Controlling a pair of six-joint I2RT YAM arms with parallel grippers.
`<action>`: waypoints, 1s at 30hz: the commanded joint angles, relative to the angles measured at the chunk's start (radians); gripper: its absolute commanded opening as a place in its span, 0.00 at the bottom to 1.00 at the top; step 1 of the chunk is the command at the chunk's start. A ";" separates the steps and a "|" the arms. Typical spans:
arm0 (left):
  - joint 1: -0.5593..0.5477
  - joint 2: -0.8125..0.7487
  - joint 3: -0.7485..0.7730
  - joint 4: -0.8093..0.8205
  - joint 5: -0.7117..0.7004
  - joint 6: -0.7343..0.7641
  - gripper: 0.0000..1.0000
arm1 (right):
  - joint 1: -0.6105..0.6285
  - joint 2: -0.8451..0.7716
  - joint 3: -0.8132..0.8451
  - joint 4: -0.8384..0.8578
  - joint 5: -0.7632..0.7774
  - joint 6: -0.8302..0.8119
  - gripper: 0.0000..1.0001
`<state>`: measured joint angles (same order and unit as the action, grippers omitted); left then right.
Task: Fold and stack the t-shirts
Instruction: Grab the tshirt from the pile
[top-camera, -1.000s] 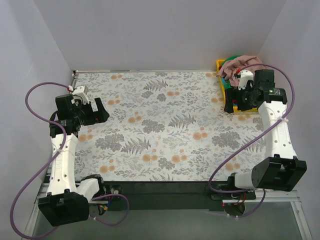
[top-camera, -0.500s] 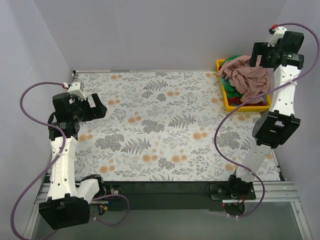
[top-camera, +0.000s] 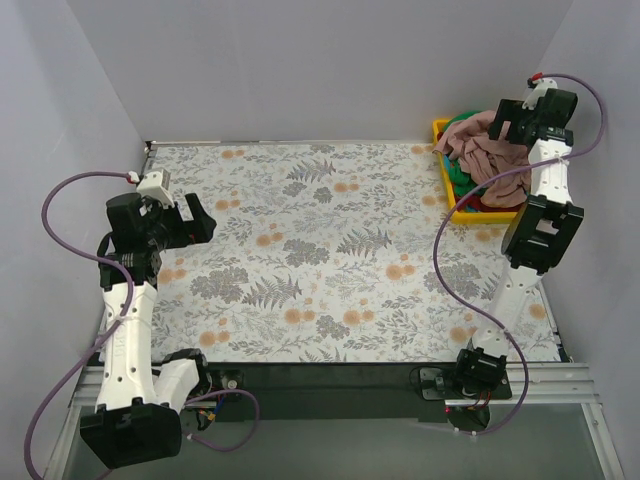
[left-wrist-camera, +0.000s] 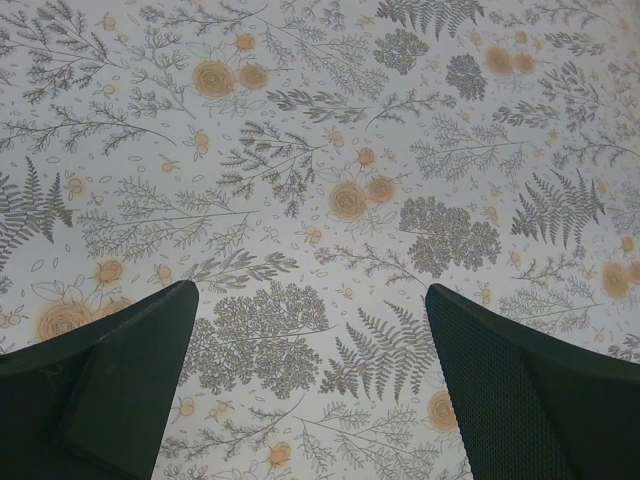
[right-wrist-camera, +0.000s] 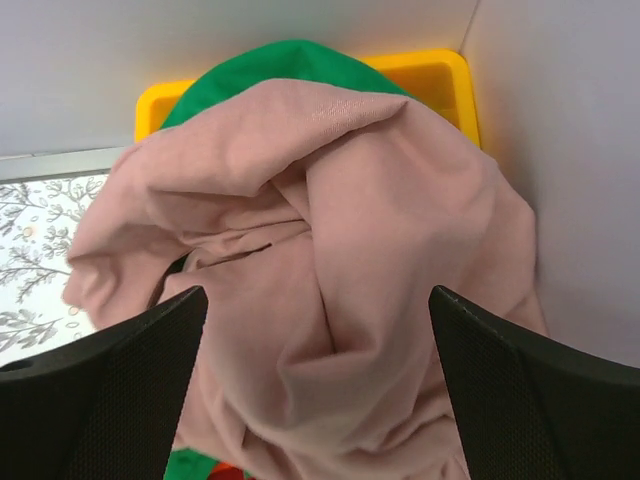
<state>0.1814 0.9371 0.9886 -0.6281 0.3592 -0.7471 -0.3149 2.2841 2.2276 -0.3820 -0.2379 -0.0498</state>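
Note:
A crumpled dusty pink t-shirt (top-camera: 492, 155) lies on top of a pile in the yellow bin (top-camera: 441, 129) at the far right corner. A bright green t-shirt (top-camera: 462, 171) lies under it, and a bit of red cloth (right-wrist-camera: 225, 470) shows at the bottom of the right wrist view. My right gripper (top-camera: 510, 118) hovers above the pink shirt (right-wrist-camera: 350, 290), open wide, holding nothing. My left gripper (top-camera: 195, 220) is open and empty above the floral table cover (left-wrist-camera: 330, 200) at the left.
The yellow bin's rim (right-wrist-camera: 430, 68) stands against the back wall and the right wall. The floral cover (top-camera: 320, 250) spans the table between the arms. Purple cables loop beside both arms.
My right arm reached from above the bin's front left towards its back, then came down slightly, open over the pink shirt. My left gripper shifted slightly.

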 joint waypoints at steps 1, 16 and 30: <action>0.000 -0.034 -0.021 -0.002 0.001 0.014 0.98 | 0.004 0.046 0.007 0.120 0.000 0.011 0.98; 0.001 -0.023 -0.034 0.027 -0.002 0.006 0.98 | 0.013 -0.085 -0.049 0.150 -0.029 0.004 0.01; 0.001 -0.087 -0.070 0.070 0.040 -0.051 0.98 | 0.010 -0.558 -0.082 0.176 -0.179 0.149 0.01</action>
<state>0.1814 0.8646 0.9276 -0.5823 0.3859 -0.7856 -0.3027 1.7790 2.0804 -0.2970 -0.3458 0.0509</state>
